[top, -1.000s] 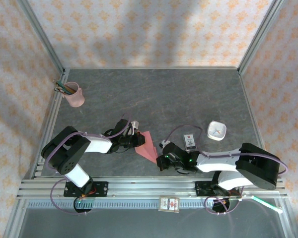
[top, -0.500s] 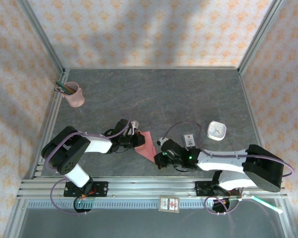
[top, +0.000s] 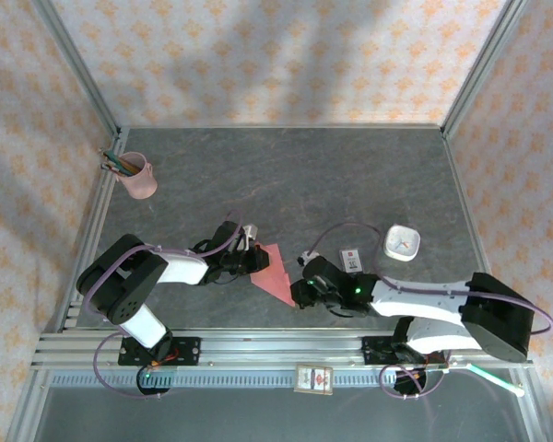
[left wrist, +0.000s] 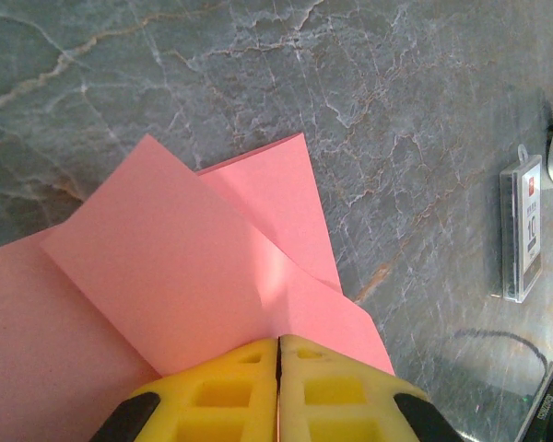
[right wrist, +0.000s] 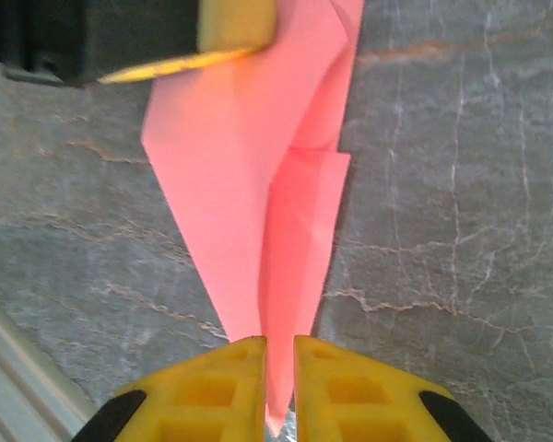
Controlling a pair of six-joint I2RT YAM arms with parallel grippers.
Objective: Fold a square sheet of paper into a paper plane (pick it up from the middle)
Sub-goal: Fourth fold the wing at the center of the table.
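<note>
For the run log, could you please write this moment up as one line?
pink paper: partly folded | left hand: shut on it | right hand: slightly open around its pointed tip

I see both arms folded low and reaching inward toward each other, my left gripper (left wrist: pixel 278 344) pinched tight on the paper (left wrist: pixel 184 267), my right gripper (right wrist: pixel 278 344) with jaws a thin slit apart around its tip.

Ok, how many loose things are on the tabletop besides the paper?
3: a pencil cup at the far left, a small box right of the paper, and a white dish just beyond the box, to its right. Others may be hidden.
</note>
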